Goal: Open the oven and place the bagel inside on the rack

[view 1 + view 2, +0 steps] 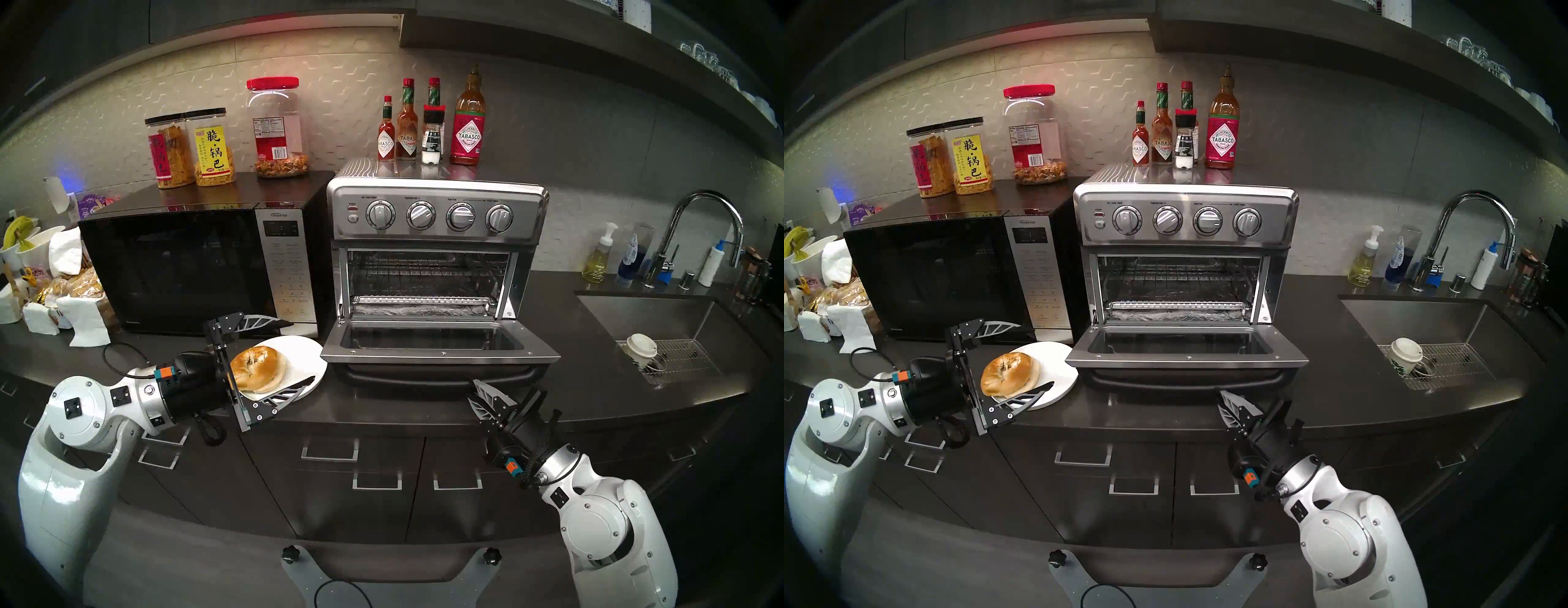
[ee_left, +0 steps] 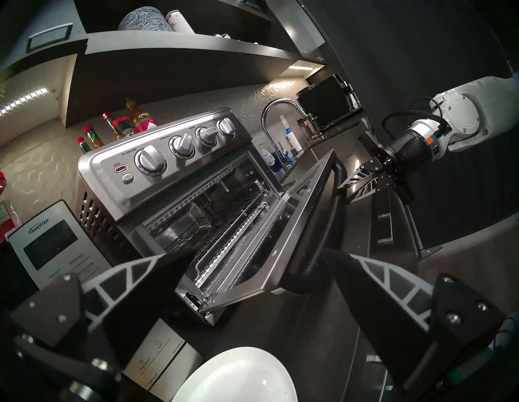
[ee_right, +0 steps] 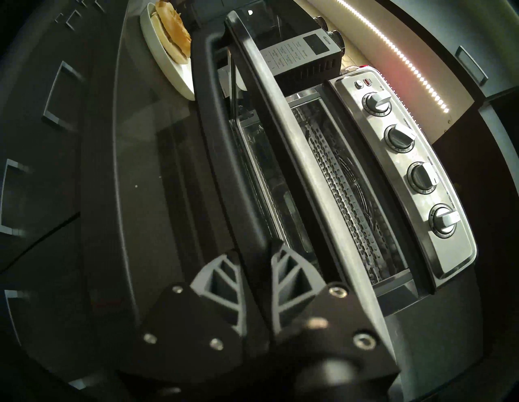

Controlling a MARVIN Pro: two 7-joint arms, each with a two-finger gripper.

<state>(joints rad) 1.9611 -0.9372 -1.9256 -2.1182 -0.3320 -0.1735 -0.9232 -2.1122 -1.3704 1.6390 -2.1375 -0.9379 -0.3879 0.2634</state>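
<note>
The steel oven (image 1: 437, 197) stands with its glass door (image 1: 439, 357) partly lowered and its black bar handle (image 1: 437, 377) facing me. Inside, the wire rack (image 1: 1174, 304) lies over a foil-lined tray (image 1: 420, 310). The bagel (image 1: 258, 368) rests on a white plate (image 1: 307, 350) left of the door. My left gripper (image 1: 303, 351) is open wide and lies sideways over the plate, one finger on each side of the bagel and apart from it. My right gripper (image 1: 474, 384) is closed around the handle, with one finger on each side.
A black microwave (image 1: 178, 267) with snack jars on top stands left of the oven. Sauce bottles (image 1: 428, 123) crowd the oven's top. Bread bags and tissues (image 1: 63, 284) fill the far left. The sink (image 1: 662, 322) with a cup and faucet is at the right.
</note>
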